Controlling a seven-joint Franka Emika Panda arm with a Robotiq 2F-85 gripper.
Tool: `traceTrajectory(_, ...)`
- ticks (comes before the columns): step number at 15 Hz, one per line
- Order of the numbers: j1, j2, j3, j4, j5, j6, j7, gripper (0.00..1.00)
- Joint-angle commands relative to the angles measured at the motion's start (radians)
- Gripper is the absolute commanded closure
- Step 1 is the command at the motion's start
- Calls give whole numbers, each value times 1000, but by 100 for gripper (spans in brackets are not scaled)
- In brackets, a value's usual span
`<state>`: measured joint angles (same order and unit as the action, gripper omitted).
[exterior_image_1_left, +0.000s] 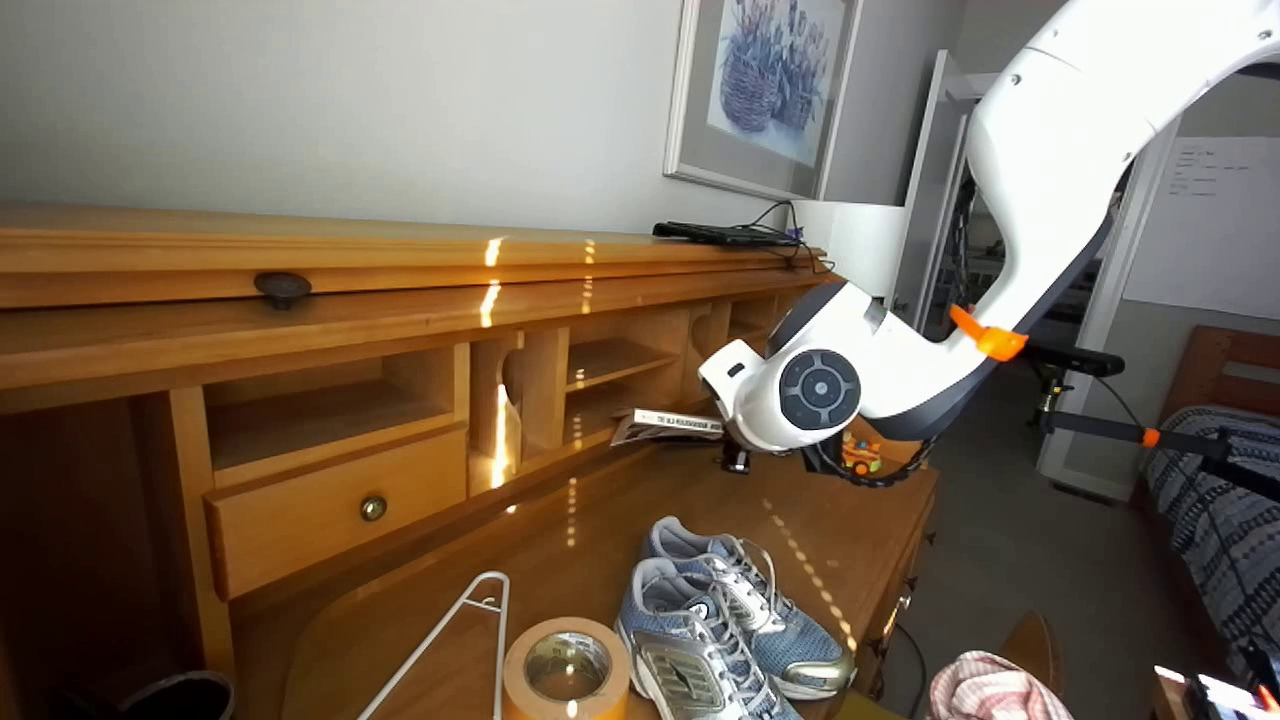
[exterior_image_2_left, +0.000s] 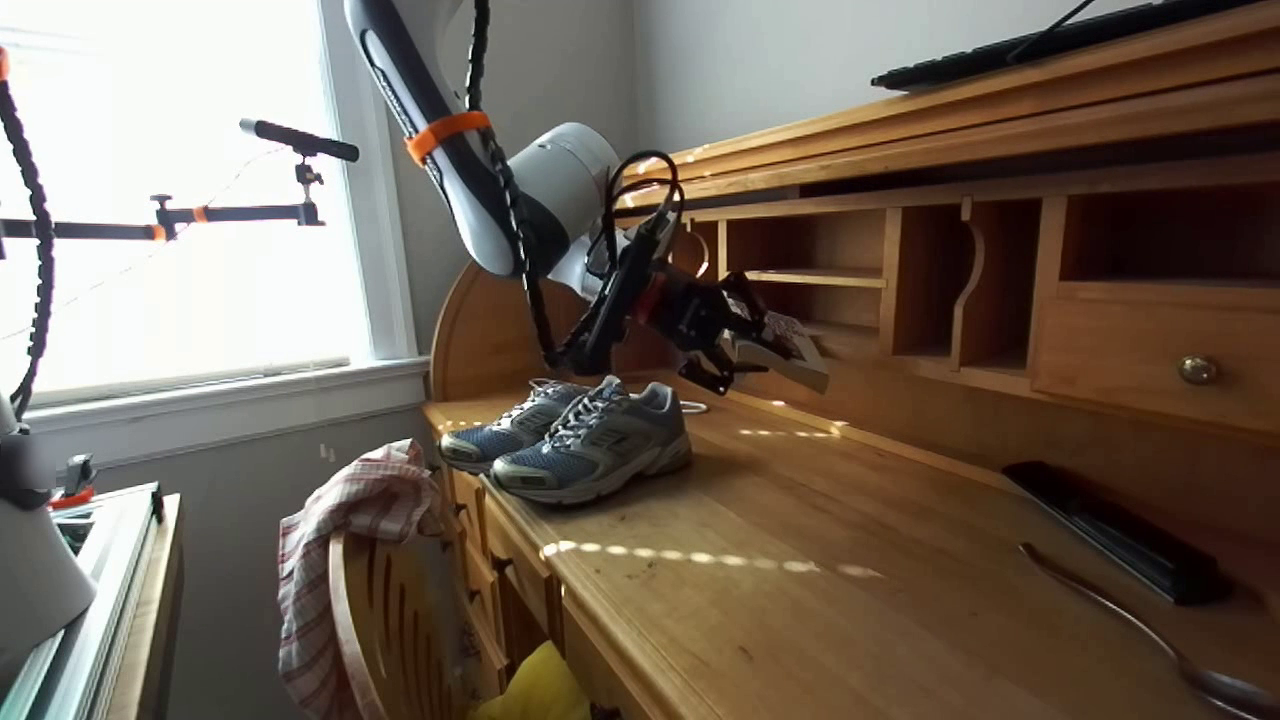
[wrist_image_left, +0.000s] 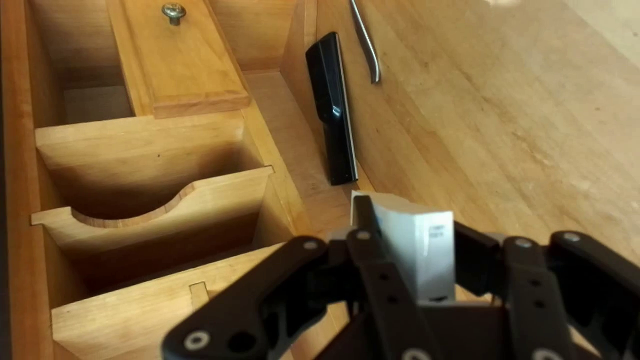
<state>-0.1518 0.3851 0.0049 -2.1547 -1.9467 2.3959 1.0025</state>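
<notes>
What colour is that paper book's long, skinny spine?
White spine with dark lettering, clearest in an exterior view.

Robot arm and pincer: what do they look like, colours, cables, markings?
The arm is white with dark grey panels and an orange band. A round dark button pad sits towards its end. A black ridged cable runs along it, and thinner black leads loop above the pincer, which is black with linked fingers and pale round pin heads.

Smooth, faintly glossy wood is seen in the desk (exterior_image_2_left: 850, 620), paper in the book (exterior_image_1_left: 675, 421), polished metal in the utensil (wrist_image_left: 367, 45); the black object (wrist_image_left: 330, 110) is finished glossy (plastic, apparently).
</notes>
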Motion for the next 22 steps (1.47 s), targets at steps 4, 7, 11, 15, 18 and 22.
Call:
traceTrajectory(4,8,-123,-2,-114,-28,12,31,94)
traceTrajectory(7,15,-147,-4,-131,-33,5,38,94)
traceTrajectory(11,14,-124,-6,-96,-21,7,46,94)
traceTrajectory(15,11,-81,-9,-50,-14,6,39,94)
traceTrajectory(18,8,-39,-12,-9,-14,-1,36,94)
traceTrajectory(22,7,13,-12,44,-12,-6,25,94)
